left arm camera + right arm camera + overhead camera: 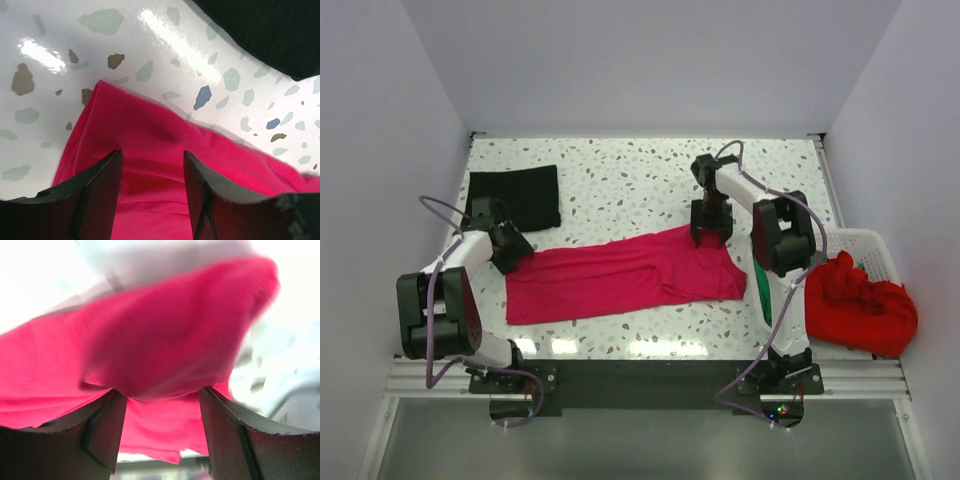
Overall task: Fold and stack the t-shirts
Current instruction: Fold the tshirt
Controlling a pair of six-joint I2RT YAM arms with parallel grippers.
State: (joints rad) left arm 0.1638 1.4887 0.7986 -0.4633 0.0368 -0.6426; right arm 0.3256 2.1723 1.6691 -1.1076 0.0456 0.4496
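Note:
A magenta-pink t-shirt (620, 278) lies stretched out left to right across the middle of the table. My left gripper (510, 250) is at its left end. Its jaws stand open over flat pink cloth (150, 125), the left gripper (152, 152) pinching nothing. My right gripper (710, 235) points down onto the shirt's far right edge. It (162, 390) is open, with a raised fold of pink cloth (175, 330) bulging at its fingertips. A folded black t-shirt (515, 195) lies at the back left, its edge (265, 30) just beyond the pink one. A red t-shirt (865, 300) is heaped at the right.
A white lattice basket (868, 243) stands on the table's right side, under the red heap. A strip of green cloth (766, 300) shows beside the right arm. The speckled tabletop (620, 170) ends in white walls at the back and sides.

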